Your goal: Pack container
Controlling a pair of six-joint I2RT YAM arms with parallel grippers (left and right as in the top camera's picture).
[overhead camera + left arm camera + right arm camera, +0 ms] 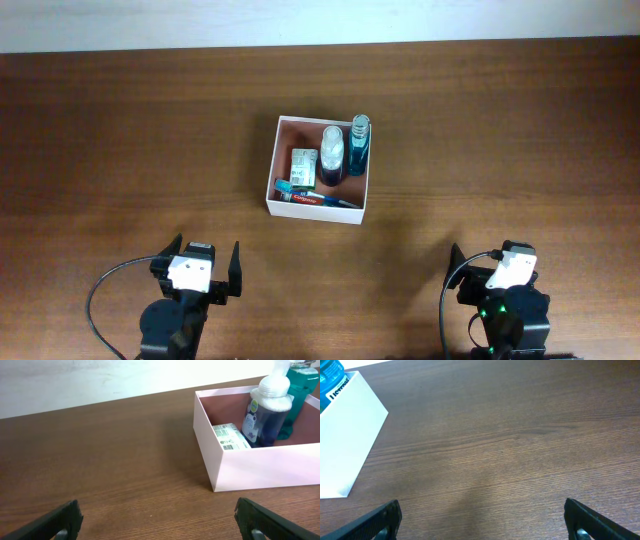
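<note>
The container (272, 165), a square shallow box with white walls and a pinkish-brown inside, sits at the table's middle. It holds a dark bottle with a white cap (331, 158), a teal bottle (358, 146), a small green-and-white carton (305, 167) and a toothpaste tube (315, 198). It also shows in the left wrist view (235, 467) and the right wrist view (347, 435). My left gripper (207, 268) (160, 522) is open and empty near the front edge. My right gripper (490, 268) (482, 520) is open and empty at the front right.
The brown wooden table (120, 140) stretches around the container. A pale wall strip (300, 20) runs along the far edge. Black cables (100, 290) loop beside the left arm's base.
</note>
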